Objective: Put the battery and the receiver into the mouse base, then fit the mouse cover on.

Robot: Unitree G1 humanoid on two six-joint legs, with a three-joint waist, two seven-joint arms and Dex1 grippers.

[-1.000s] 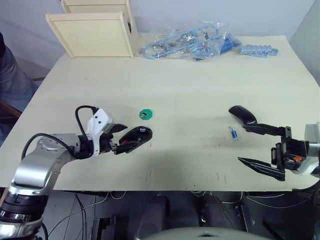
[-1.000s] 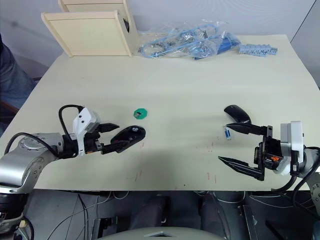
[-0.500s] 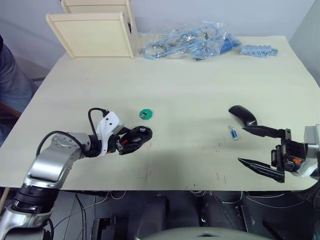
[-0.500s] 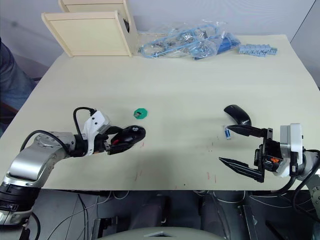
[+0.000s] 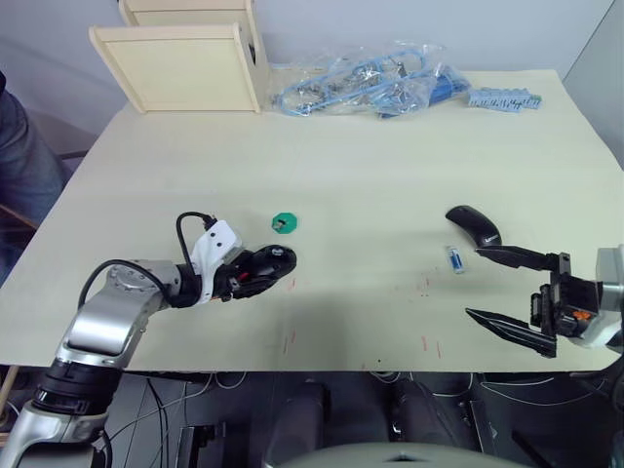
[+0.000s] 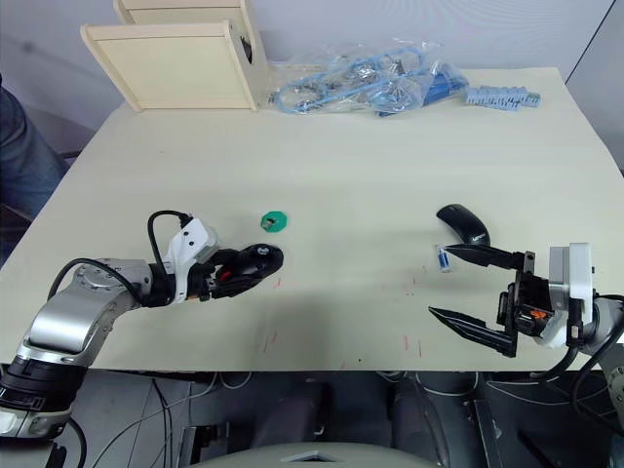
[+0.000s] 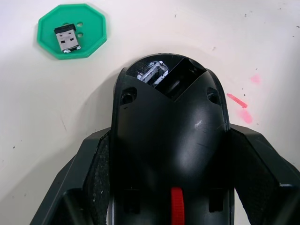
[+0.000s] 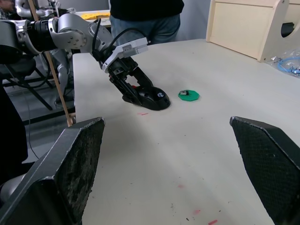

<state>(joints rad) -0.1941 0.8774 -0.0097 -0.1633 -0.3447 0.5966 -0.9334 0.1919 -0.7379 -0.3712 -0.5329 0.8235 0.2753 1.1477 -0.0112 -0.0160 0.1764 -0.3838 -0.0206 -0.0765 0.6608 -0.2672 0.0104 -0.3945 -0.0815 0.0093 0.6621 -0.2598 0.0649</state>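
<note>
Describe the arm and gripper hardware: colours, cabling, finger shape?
Silver-grey metal arms with black joints. A looping black cable runs to a white wrist housing on the left gripper. Right gripper: long tapered black fingers with textured pads, orange detail at the base.

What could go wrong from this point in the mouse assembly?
1. The left pincer is clamped around the mouse base, whose battery bay is empty; a shift in grip could skew it before loading.
2. The battery lies close beside the mouse cover, so the open right pincer could knock the cover when reaching for it.
3. The receiver sitting on the green disc is tiny and may slip from wide fingers.
</note>
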